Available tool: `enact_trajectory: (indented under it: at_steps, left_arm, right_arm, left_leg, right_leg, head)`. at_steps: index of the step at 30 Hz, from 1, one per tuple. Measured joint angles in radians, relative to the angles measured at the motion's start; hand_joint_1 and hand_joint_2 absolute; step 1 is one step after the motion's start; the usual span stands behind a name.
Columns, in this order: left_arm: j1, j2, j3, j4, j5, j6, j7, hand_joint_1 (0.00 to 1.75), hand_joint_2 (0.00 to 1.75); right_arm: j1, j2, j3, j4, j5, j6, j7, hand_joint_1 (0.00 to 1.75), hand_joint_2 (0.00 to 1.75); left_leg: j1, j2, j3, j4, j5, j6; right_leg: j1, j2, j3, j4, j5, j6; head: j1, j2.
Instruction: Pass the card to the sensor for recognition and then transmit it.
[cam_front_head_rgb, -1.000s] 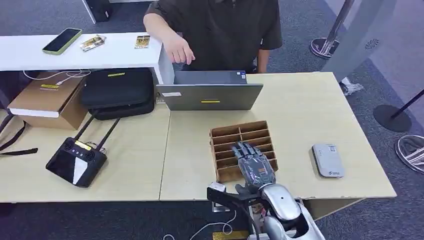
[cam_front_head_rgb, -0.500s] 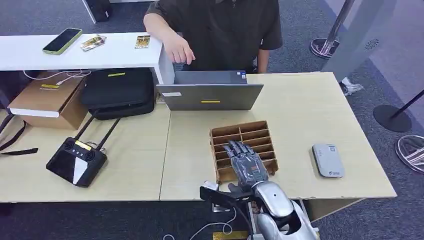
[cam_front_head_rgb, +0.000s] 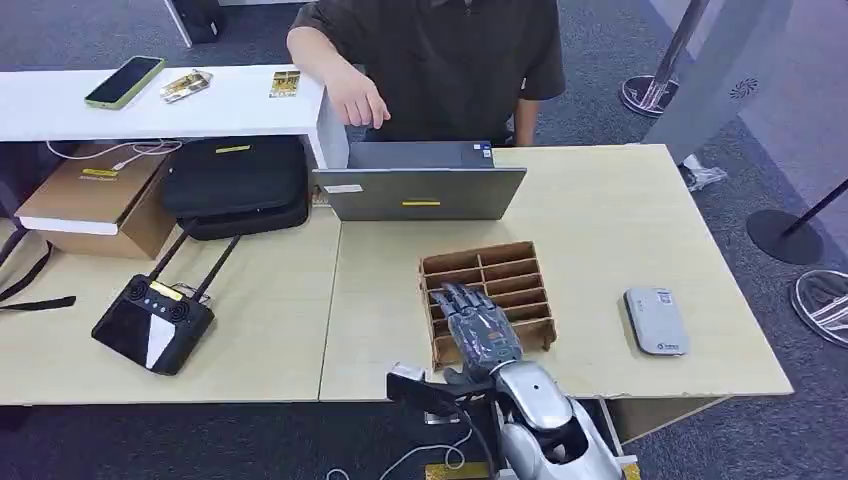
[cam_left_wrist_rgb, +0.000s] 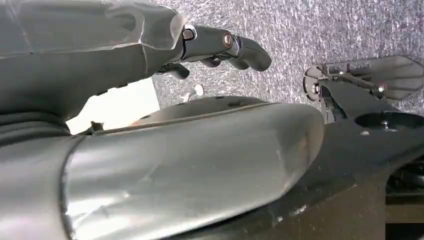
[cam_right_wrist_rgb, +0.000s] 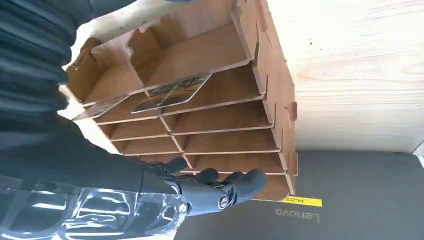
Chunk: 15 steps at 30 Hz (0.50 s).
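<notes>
- Up top, from my head view, my right hand (cam_front_head_rgb: 478, 328) lies palm-down over the near-left slots of the wooden card rack (cam_front_head_rgb: 520, 272), fingers stretched forward and slightly apart, nothing visibly held. The rack sits on the light wooden table (cam_front_head_rgb: 620, 220); the grey card sensor (cam_front_head_rgb: 656, 320) lies well apart to its right. Behind the rack stands a grey laptop (cam_front_head_rgb: 420, 192), and a person (cam_front_head_rgb: 440, 50) stands behind that, one hand resting at the edge of a white shelf (cam_front_head_rgb: 60, 112).
- From my right wrist, I can look into the rack's compartments, which my hand covers from above: a card (cam_right_wrist_rgb: 172, 92) lies flat in one slot, with another card edge (cam_right_wrist_rgb: 97, 107) in the slot beside it. My fingertips (cam_right_wrist_rgb: 245, 182) curl loosely near the rack's far end by the laptop, apart from the card.
- From my left wrist, my left hand (cam_left_wrist_rgb: 220, 47) hangs over grey carpet (cam_left_wrist_rgb: 325, 30), fingers loosely bent and holding nothing.
</notes>
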Motion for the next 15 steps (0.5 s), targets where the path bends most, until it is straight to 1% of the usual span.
enact_trajectory:
  at_steps: [8,15]
  left_arm:
    - [0.004,0.013,0.001,0.000,0.007,-0.007,0.000,0.00,0.00]
    - [0.006,0.016,0.001,0.000,0.007,-0.008,0.000,0.00,0.00]
  right_arm:
    - [-0.016,0.011,0.007,0.016,-0.004,0.010,-0.018,0.00,1.75]
    - [-0.023,0.011,0.008,0.019,-0.006,0.010,-0.019,0.00,1.75]
  left_leg:
    - [0.000,0.000,0.000,0.000,0.000,0.000]
    - [0.000,0.000,0.000,0.000,0.000,0.000]
  right_leg:
    - [0.000,0.000,0.000,0.000,0.000,0.000]
    - [0.000,0.000,0.000,0.000,0.000,0.000]
  head:
    - [0.000,0.000]
    - [0.000,0.000]
